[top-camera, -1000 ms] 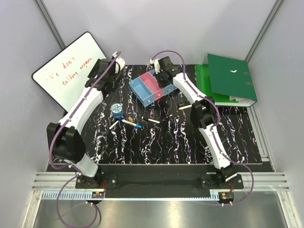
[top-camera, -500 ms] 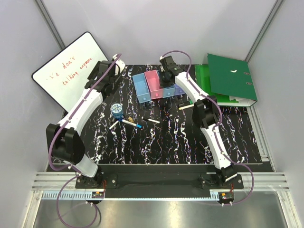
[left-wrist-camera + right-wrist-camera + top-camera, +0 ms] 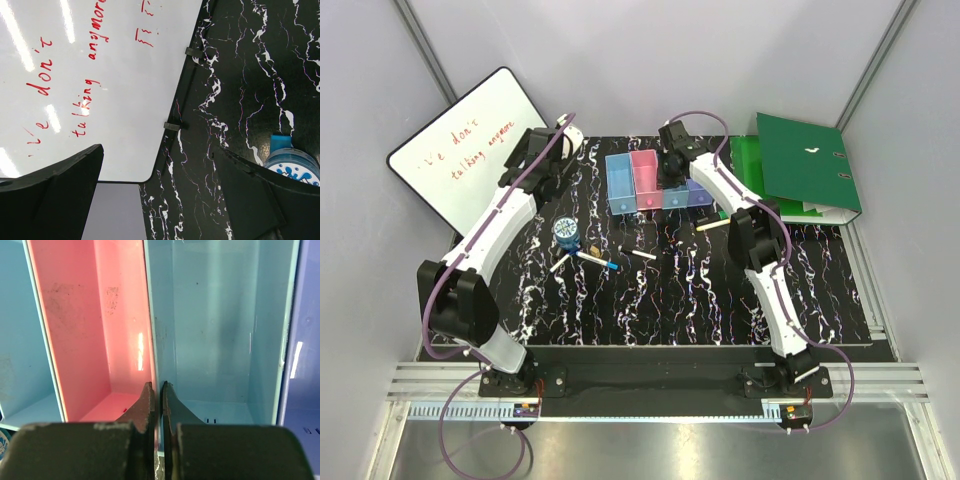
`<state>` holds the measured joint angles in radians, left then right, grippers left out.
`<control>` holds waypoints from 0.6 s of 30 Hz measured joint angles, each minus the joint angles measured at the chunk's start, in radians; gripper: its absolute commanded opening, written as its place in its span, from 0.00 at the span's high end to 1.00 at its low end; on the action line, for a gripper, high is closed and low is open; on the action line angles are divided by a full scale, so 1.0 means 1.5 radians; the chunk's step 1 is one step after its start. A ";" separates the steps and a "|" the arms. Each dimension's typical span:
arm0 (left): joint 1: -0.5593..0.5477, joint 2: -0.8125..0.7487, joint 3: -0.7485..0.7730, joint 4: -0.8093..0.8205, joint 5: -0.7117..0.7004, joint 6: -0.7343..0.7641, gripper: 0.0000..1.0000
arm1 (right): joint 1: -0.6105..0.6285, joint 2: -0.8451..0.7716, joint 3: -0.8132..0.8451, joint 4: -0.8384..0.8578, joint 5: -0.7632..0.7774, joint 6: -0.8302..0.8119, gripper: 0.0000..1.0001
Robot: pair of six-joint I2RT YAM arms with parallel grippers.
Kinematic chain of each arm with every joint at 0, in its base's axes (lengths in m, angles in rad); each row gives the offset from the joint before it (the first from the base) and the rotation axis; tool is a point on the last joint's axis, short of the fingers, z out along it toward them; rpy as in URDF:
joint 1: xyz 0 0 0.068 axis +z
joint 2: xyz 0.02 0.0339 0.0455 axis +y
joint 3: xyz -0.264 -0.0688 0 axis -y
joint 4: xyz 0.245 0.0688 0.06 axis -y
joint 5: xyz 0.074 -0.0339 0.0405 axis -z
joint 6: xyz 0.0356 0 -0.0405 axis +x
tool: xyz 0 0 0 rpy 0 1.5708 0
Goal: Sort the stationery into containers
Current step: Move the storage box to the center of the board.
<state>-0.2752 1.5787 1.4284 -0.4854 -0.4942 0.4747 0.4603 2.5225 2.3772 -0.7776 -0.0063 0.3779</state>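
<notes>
Black marble-patterned tabletop (image 3: 670, 300), white veins all over, and at its far middle sits the row of four joined containers (image 3: 620, 190): blue, pink, light blue, purple-blue, left to right. The right jaws are down on that row, clenched on the thin wall between the pink and the light blue compartment. The wrist view shows both fingers (image 3: 148, 402) pinched flat against that divider.

Nearer the arms, the stationery lies loose on the tabletop. The round blue tub (image 3: 565, 232) stands left of centre, with a small brownish piece (image 3: 592, 246) just beside it. A blue-capped marker (image 3: 597, 261) lies slanted below the tub, with another slim white marker (image 3: 560, 263) to its left and a short white piece (image 3: 643, 254) to its right. The yellow-green highlighter (image 3: 711, 226) lies apart from these, just in front of the purple-blue end of the row.

Further out, the left jaws are spread wide and grasp nothing. They hang over the far left of the tabletop, at the edge of the whiteboard (image 3: 470, 150) with its red writing. Far right, the green ring binders (image 3: 805, 165) lie stacked, the top one askew.
</notes>
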 measured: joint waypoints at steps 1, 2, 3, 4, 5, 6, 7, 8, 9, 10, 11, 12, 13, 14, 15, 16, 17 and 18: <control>0.000 0.000 0.000 0.000 0.000 0.000 0.01 | 0.000 -0.003 -0.006 0.001 0.002 0.006 1.00; 0.000 0.000 0.000 0.000 0.000 0.000 0.01 | 0.001 -0.006 -0.011 0.004 0.006 0.011 1.00; 0.000 0.000 0.000 0.000 0.000 0.000 0.01 | 0.002 -0.007 -0.015 0.006 0.009 0.014 1.00; 0.000 0.000 0.000 0.000 0.000 0.000 0.01 | 0.003 -0.010 -0.020 0.009 0.011 0.016 1.00; 0.000 0.000 0.000 0.000 0.000 0.000 0.01 | 0.004 -0.012 -0.024 0.012 0.014 0.018 1.00; 0.000 0.000 0.000 0.000 0.000 0.001 0.01 | 0.004 -0.014 -0.027 0.014 0.015 0.019 1.00; 0.000 0.000 0.000 0.000 0.000 0.002 0.01 | 0.006 -0.016 -0.033 0.016 0.016 0.022 1.00; 0.000 0.000 0.000 0.000 0.000 0.003 0.01 | 0.006 -0.020 -0.039 0.018 0.018 0.025 1.00; 0.000 0.000 0.000 0.000 0.000 0.004 0.01 | 0.008 -0.023 -0.045 0.019 0.019 0.028 1.00; 0.000 0.000 0.000 0.000 0.001 0.004 0.01 | 0.009 -0.027 -0.051 0.019 0.022 0.031 1.00; 0.000 0.000 0.000 0.000 0.001 0.005 0.01 | 0.010 -0.031 -0.057 0.020 0.023 0.035 1.00; 0.001 0.000 0.000 0.000 0.001 0.005 0.01 | 0.012 -0.034 -0.063 0.020 0.025 0.039 1.00; 0.001 0.000 0.000 0.000 0.001 0.005 0.01 | 0.014 -0.037 -0.068 0.021 0.027 0.043 1.00; 0.001 0.000 0.000 0.000 0.001 0.005 0.01 | 0.016 -0.040 -0.073 0.021 0.029 0.046 1.00; 0.002 0.000 0.000 0.000 0.003 0.005 0.01 | 0.017 -0.044 -0.078 0.021 0.032 0.049 1.00; 0.003 0.000 0.000 0.000 0.003 0.005 0.01 | 0.020 -0.047 -0.083 0.021 0.034 0.052 1.00; 0.003 0.000 0.000 0.000 0.004 0.005 0.01 | 0.022 -0.050 -0.089 0.021 0.034 0.055 1.00; 0.004 0.000 0.000 0.000 0.005 0.005 0.01 | 0.023 -0.054 -0.095 0.022 0.035 0.059 1.00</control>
<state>-0.2695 1.5787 1.4284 -0.4858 -0.4866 0.4824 0.4950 2.4416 2.2353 -0.7444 0.0456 0.4660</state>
